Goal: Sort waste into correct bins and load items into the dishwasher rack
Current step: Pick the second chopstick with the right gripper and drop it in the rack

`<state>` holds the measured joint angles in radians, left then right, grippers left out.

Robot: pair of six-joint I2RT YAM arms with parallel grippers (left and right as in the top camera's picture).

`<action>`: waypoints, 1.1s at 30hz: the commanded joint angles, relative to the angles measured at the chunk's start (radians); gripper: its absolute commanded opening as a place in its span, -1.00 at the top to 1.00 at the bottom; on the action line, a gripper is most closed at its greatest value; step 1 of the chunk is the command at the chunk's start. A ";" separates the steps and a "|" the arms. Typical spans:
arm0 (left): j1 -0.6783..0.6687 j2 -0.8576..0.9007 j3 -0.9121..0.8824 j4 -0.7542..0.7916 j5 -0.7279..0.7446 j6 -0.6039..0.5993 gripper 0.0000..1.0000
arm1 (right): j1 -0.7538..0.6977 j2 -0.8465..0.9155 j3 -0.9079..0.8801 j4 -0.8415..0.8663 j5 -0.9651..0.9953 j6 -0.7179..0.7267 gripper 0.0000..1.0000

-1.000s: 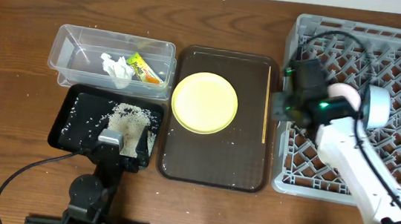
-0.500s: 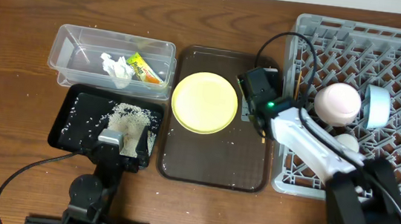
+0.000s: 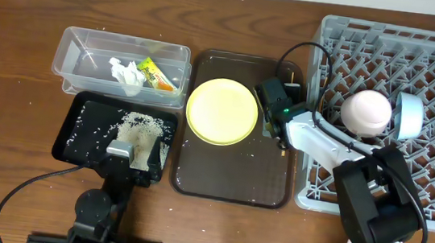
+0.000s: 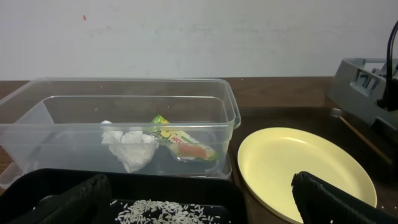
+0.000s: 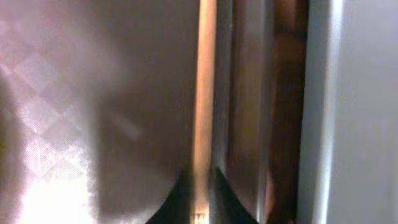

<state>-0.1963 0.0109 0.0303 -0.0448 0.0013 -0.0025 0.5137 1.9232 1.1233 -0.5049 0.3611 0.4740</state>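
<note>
The right gripper (image 5: 199, 200) is now brought over from the rack (image 3: 416, 78) to the tray's (image 3: 228, 171) right edge, where a chopstick (image 5: 204, 93) is straddled by nearly closed fingers (image 5: 231, 210) for lifting; firm grip cannot be confirmed.
</note>
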 commanded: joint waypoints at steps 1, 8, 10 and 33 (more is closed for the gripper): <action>0.005 -0.007 -0.026 -0.026 -0.001 0.006 -0.91 | -0.006 0.014 -0.013 -0.023 -0.119 -0.002 0.98; 0.005 -0.007 -0.026 -0.026 -0.002 0.006 -0.91 | -0.011 -0.180 -0.006 -0.021 -0.166 -0.054 0.98; 0.005 -0.007 -0.026 -0.026 -0.002 0.006 -0.91 | -0.024 -0.262 -0.006 -0.015 -0.155 -0.087 0.98; 0.005 -0.007 -0.026 -0.026 -0.002 0.006 -0.91 | -0.187 -0.394 -0.007 -0.099 -0.542 -0.292 0.01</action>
<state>-0.1963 0.0109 0.0303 -0.0448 0.0013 -0.0021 0.2760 1.5528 1.1152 -0.6125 0.0101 0.2062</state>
